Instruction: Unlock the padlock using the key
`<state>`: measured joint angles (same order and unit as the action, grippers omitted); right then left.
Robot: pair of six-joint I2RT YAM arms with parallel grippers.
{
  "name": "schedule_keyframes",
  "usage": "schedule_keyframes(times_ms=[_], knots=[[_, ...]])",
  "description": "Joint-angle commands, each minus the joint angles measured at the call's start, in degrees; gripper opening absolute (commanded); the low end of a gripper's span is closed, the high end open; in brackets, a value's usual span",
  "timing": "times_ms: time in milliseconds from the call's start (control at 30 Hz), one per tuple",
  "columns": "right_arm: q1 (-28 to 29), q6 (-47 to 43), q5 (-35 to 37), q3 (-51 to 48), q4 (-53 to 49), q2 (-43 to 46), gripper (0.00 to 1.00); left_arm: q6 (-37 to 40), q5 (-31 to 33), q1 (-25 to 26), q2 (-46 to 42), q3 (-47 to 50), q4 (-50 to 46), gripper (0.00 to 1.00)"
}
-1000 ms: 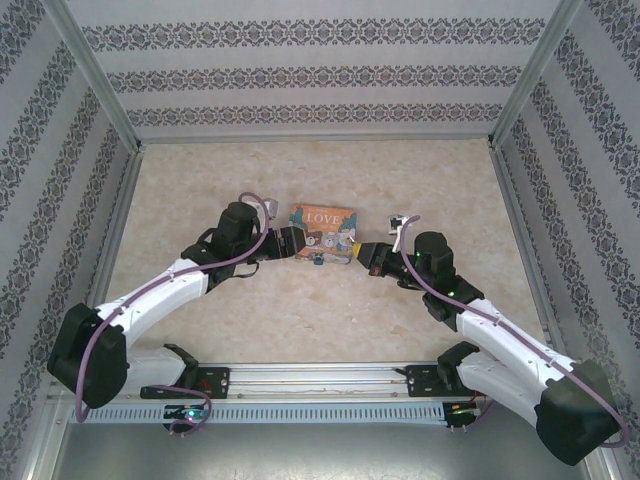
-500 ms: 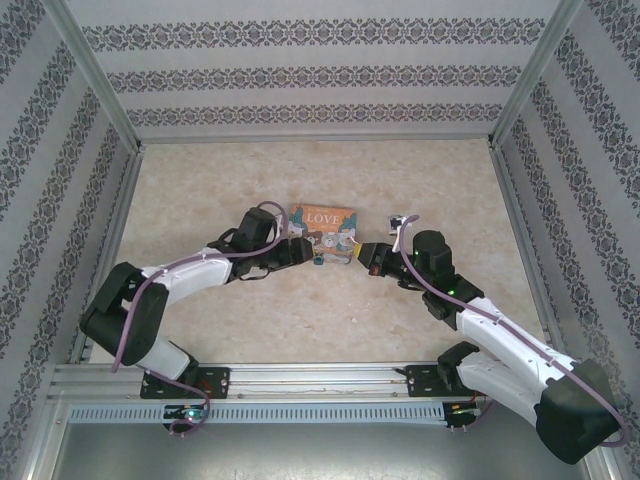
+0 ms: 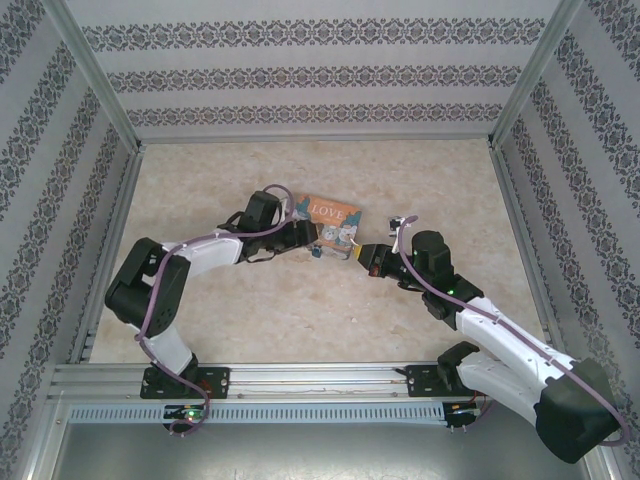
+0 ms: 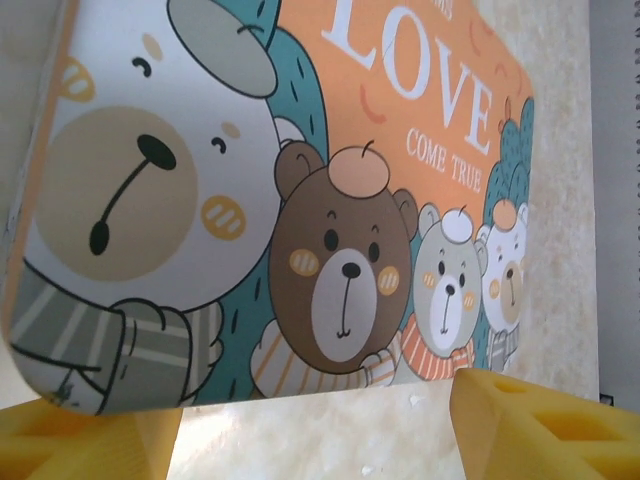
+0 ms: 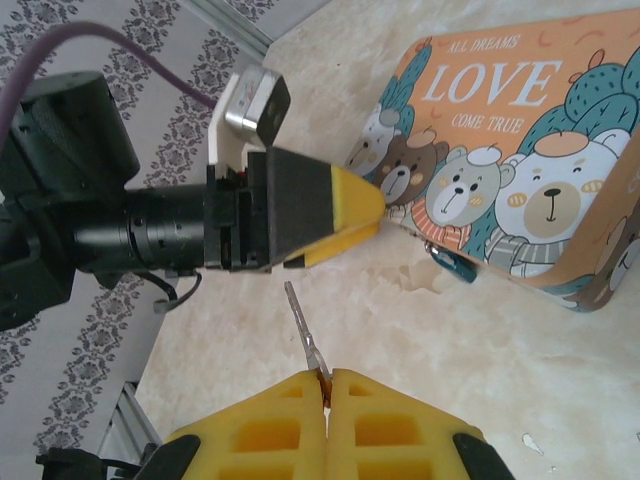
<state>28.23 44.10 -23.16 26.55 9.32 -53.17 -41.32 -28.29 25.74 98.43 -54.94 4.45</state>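
Observation:
The tiny teal padlock (image 3: 316, 252) hangs at the front edge of the orange "LOVE" tin box (image 3: 331, 220), and it is also seen as the padlock (image 5: 455, 266) below the tin box (image 5: 520, 140). My right gripper (image 5: 326, 378) is shut on the thin silver key (image 5: 303, 325), whose tip points up and to the left, short of the padlock. My right gripper (image 3: 362, 252) sits just right of the box. My left gripper (image 3: 300, 236) is open at the box's left corner. Its yellow fingers (image 4: 540, 425) straddle the box's near edge (image 4: 300, 385), the left one touching the corner.
The marble-look table (image 3: 300, 310) is walled by patterned panels (image 3: 320, 75) at the back and sides. An aluminium rail (image 3: 320, 378) runs along the near edge by the arm bases. In the right wrist view the left gripper (image 5: 340, 215) lies just beyond the key's tip.
The left arm has folded and its gripper has pushed right against the tin box, which has slid and turned slightly. The right arm and the key have stayed still.

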Motion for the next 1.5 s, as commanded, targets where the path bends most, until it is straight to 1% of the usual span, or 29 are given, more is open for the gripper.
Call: schedule_keyframes(times_ms=[0, 167, 367, 567, 733, 800, 933, 1000, 1067, 1233, 1467], knots=[[-0.70, -1.45, 0.49, 1.67, -0.09, -0.52, 0.00, 3.60, -0.46, -0.66, 0.53, -2.57, -0.62, 0.71], [-0.72, -1.40, 0.39, 1.76, -0.09, -0.97, 0.00, 4.48, 0.45, -0.69, -2.05, -0.11, -0.10, 0.71], [-0.98, -0.78, 0.44, 2.58, -0.51, -2.82, 0.00, 7.39, 2.53, -0.61, -9.20, 5.54, 0.12, 0.72], [-1.07, 0.42, -1.47, 5.02, 0.52, -8.25, 0.00, 11.31, 3.92, -0.66, -15.99, 10.80, 0.69, 0.72], [-1.57, 1.92, -1.84, 6.62, 3.44, -13.89, 0.00, 14.24, 4.69, -0.61, -20.61, 16.05, 6.44, 0.73], [-2.02, 3.00, -2.51, 7.05, 6.07, -16.51, 0.00, 15.25, 4.37, -0.64, -21.38, 17.65, 8.70, 0.73], [-3.41, 6.82, -5.42, 7.03, 15.40, -22.58, 0.00, 17.64, 3.44, -0.64, -21.06, 19.55, 11.90, 0.73], [-4.09, 8.48, -6.37, 7.02, 20.09, -25.73, 0.00, 19.27, 2.38, -0.61, -20.22, 20.60, 15.06, 0.73], [-4.96, 9.24, -7.42, 7.69, 22.69, -28.69, 0.00, 20.21, 1.91, -0.65, -19.23, 21.58, 18.28, 0.74], [-6.63, 8.30, -8.40, 9.79, 23.34, -33.28, 0.00, 21.17, 1.97, -0.67, -15.63, 21.05, 21.00, 0.74], [-8.71, 6.45, -8.92, 9.85, 22.42, -35.68, 0.00, 21.02, 1.92, -0.61, -11.08, 19.63, 22.09, 0.72]])
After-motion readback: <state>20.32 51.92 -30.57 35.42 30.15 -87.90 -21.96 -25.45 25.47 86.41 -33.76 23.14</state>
